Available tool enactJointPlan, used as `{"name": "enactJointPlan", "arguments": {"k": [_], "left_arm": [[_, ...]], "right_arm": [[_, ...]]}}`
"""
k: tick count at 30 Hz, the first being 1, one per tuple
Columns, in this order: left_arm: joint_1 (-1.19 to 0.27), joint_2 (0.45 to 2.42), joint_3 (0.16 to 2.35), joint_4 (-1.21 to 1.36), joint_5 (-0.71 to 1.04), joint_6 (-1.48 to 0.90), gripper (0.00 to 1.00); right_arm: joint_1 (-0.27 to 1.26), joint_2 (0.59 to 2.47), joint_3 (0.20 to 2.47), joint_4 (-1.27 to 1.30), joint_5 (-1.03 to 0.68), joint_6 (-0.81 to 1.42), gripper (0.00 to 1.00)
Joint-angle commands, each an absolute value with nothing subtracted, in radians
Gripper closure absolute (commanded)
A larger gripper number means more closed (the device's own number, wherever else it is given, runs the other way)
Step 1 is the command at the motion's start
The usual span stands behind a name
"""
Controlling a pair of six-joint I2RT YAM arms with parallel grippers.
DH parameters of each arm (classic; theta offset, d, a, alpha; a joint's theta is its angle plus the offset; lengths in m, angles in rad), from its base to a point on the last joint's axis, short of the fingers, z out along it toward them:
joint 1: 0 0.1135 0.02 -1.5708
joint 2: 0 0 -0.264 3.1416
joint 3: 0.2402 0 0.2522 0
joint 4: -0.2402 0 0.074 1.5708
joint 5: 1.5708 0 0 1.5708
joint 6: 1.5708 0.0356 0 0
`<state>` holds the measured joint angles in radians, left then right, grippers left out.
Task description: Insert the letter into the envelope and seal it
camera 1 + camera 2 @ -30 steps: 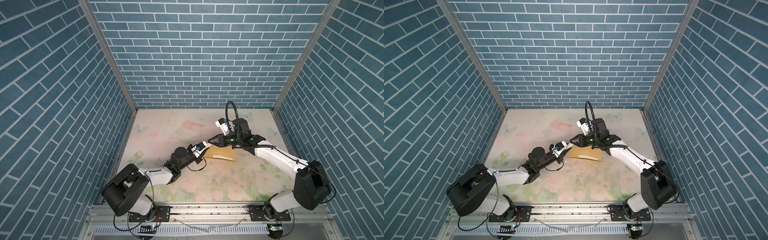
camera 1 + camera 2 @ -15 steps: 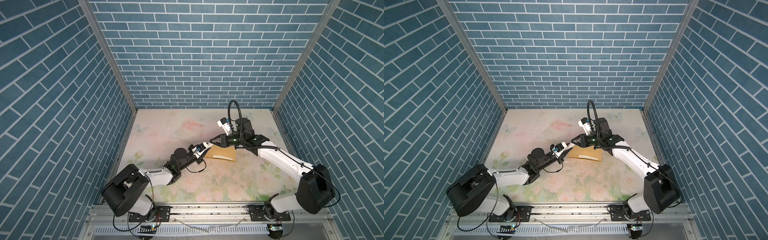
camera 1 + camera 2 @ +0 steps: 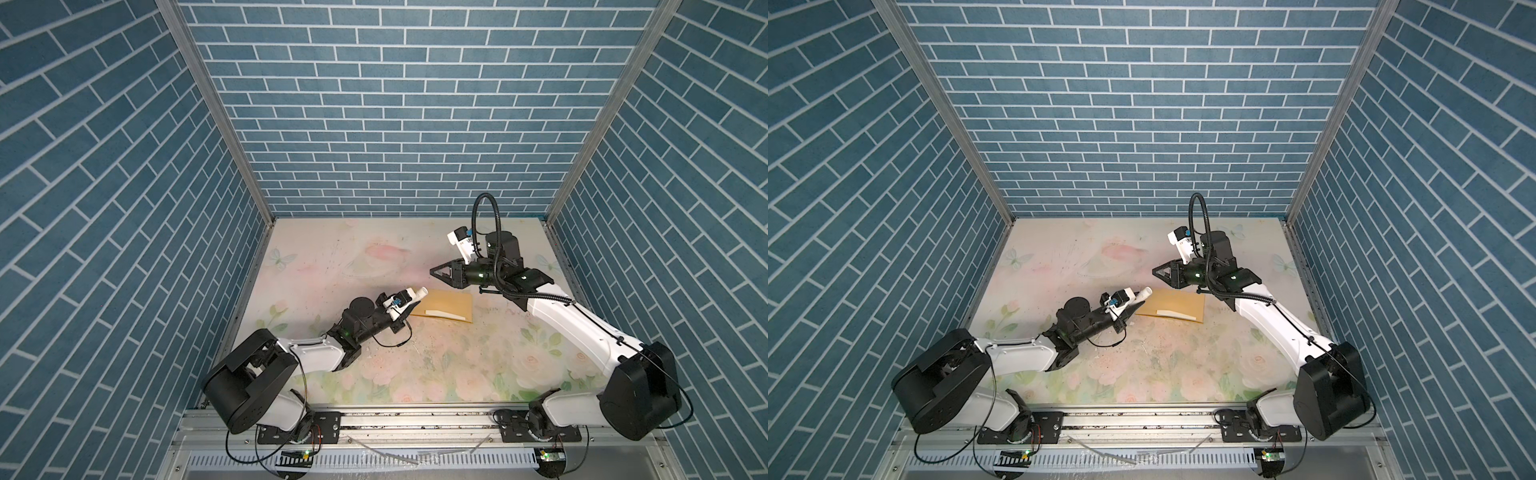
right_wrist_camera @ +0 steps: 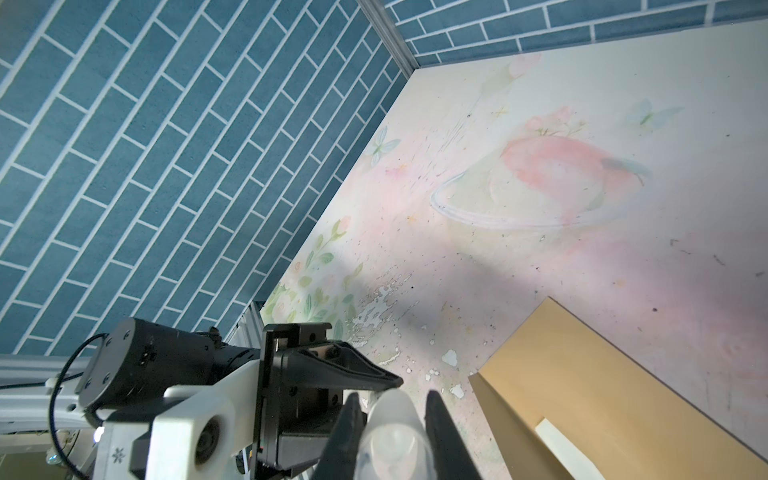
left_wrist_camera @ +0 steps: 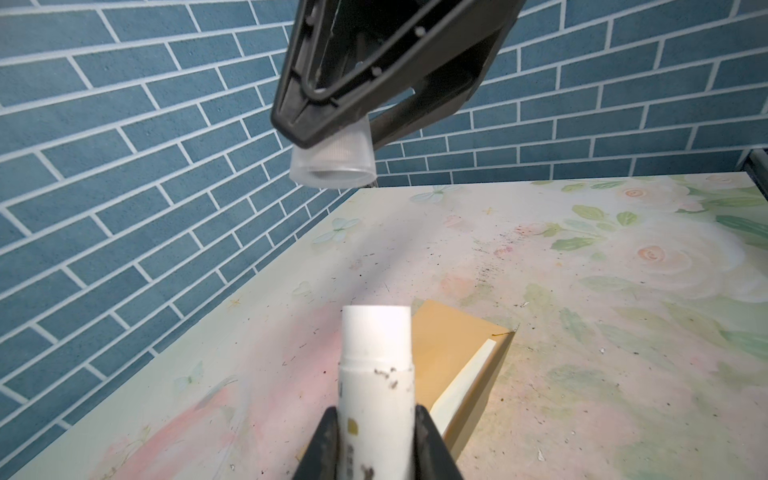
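Now we have the left gripper pinching a white glue stick by its body, bare tip forward, while the right gripper is pressed on the translucent cap, held clear of the stick. The envelope lies flat on the floral table, and a pale strip of the letter shows at its near edge, so we judge the letter to be mostly inside.

In a top view, the envelope sits at about three o'clock from the stick's tip, just beside it, with its long axis running nine to three. The stick itself points toward two o'clock. From the right gripper the envelope lies at roughly six o'clock, a little apart. We judge the left arm to be the nearer one for gluing. Whether the flap is open we cannot tell.
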<state>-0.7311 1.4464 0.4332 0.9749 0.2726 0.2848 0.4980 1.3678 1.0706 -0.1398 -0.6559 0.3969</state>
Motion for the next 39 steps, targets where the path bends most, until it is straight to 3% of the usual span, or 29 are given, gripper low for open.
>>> {"name": "enactJointPlan", "arguments": {"k": [1, 6, 11, 20, 32, 39], "left_arm": [[-0.730, 1.433, 0.421, 0.976, 0.279, 0.275, 1.00], [-0.738, 1.411, 0.414, 0.971, 0.256, 0.264, 1.00], [-0.741, 1.403, 0.412, 0.980, 0.245, 0.265, 1.00], [-0.751, 1.388, 0.405, 0.989, 0.234, 0.249, 1.00], [-0.765, 1.382, 0.411, 0.980, 0.221, 0.251, 1.00], [-0.778, 1.401, 0.411, 1.004, 0.210, 0.236, 1.00]], "right_arm": [[0.469, 1.364, 1.098, -0.181, -0.526, 0.337, 0.98], [0.442, 1.472, 1.196, -0.347, -0.211, 0.253, 0.98], [0.420, 1.631, 1.278, -0.385, -0.059, 0.217, 0.96], [0.405, 1.890, 1.410, -0.399, 0.010, 0.201, 0.92], [0.396, 2.009, 1.388, -0.331, 0.043, 0.213, 0.84], [0.394, 2.019, 1.370, -0.329, 0.029, 0.218, 0.63]]}}
